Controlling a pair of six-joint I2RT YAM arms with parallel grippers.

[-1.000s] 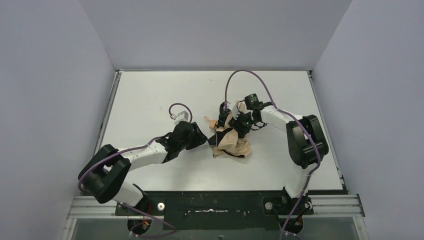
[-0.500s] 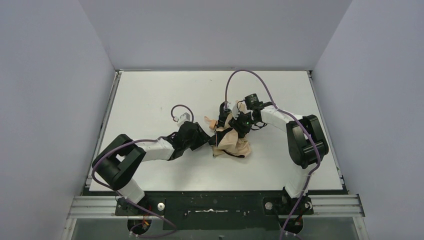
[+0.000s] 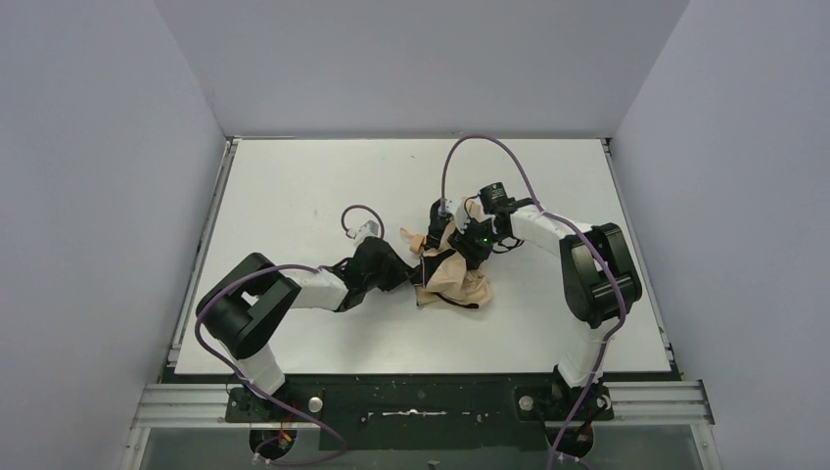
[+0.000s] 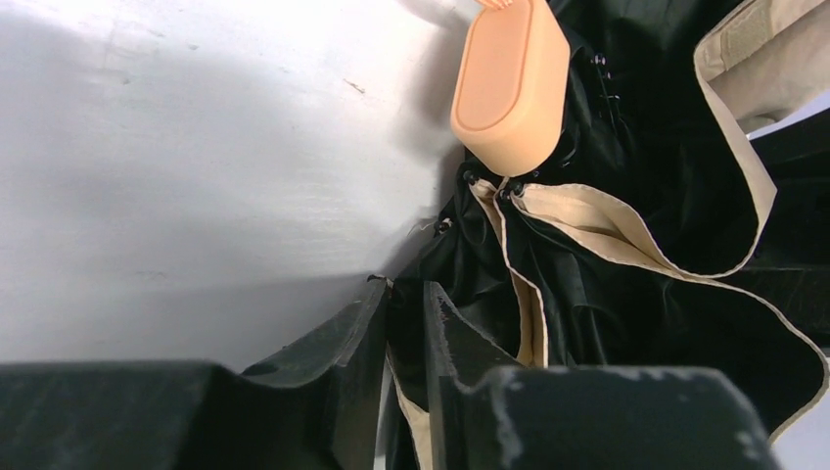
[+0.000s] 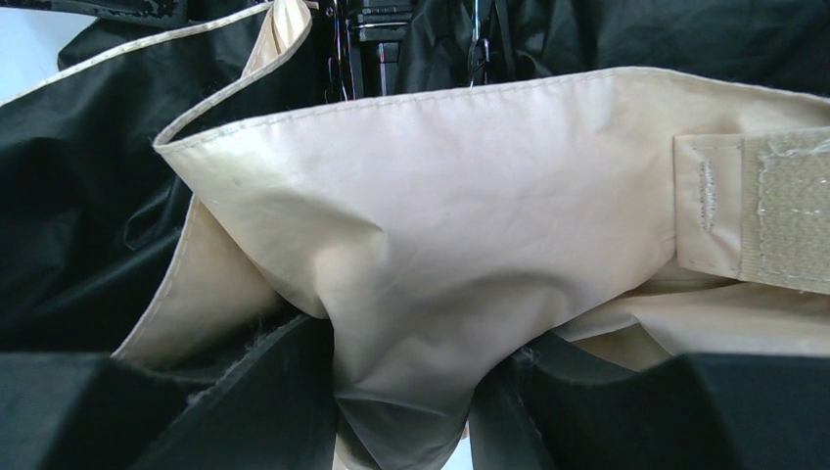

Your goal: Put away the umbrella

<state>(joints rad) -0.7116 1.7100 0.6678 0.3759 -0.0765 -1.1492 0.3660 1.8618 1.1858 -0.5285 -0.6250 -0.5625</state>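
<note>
Starting at the left gripper [image 4: 401,328]: nearly closed, fingers a sliver apart, pinching what looks like a tan-hemmed fold at the left edge of the umbrella [image 3: 452,279]. Just beyond those fingertips, black inner lining and tan hems. Farther ahead and slightly right, the peach-tan handle [image 4: 509,83], blunt end toward the camera. At the right gripper [image 5: 401,401]: partly closed on a bunched pleat of tan canopy, with a hook-and-loop tab [image 5: 783,211] off to the right of the grip. Seen from above, a half-collapsed, crumpled heap near the middle of the table [image 3: 294,186], held between both grippers, with the left arm reaching in from the left and the right arm from the far right. Long axis hard to read in the rumpled cloth, seemingly running from the handle at the far-left end toward the loose fabric nearer the bases. Both arms in contact, neither nearer. Probably calls next for gathering the loose canopy in around the shaft, toward the tab.
</note>
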